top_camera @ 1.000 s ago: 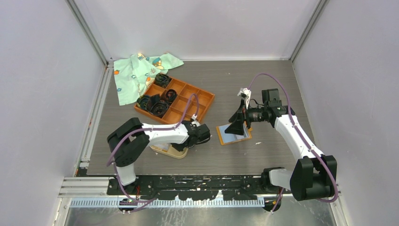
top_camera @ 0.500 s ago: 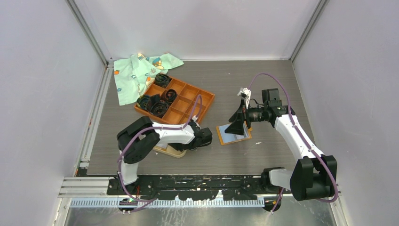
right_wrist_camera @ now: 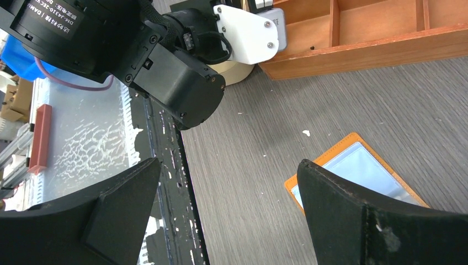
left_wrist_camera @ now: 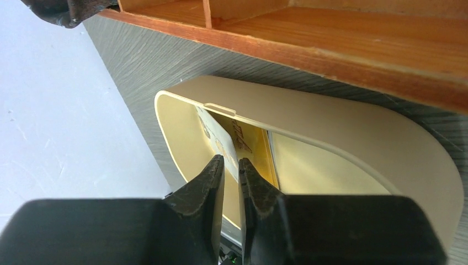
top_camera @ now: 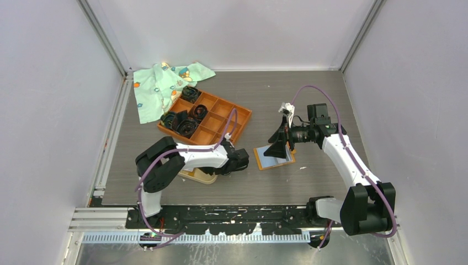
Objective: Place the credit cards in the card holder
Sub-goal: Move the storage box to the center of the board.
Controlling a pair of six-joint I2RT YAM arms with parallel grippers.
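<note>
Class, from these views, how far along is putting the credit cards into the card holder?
Done: no card clearly settled yet. In hand: nothing yet; the left tool is closing, its fingers still slightly apart, at the cards in the beige container. Left: gripping a card first, then any cards in the open wallet, which I cannot see; the right tool hangs open above it.

Left arm and right arm: white shells on the long links, round black joint housings. A purple cable runs loose along each. Right fingers broad, matte black, wedge-shaped. Left fingers also black, tapering to narrow tips. White plate near the left wrist, four small screws. White print on black motor housing.
</note>
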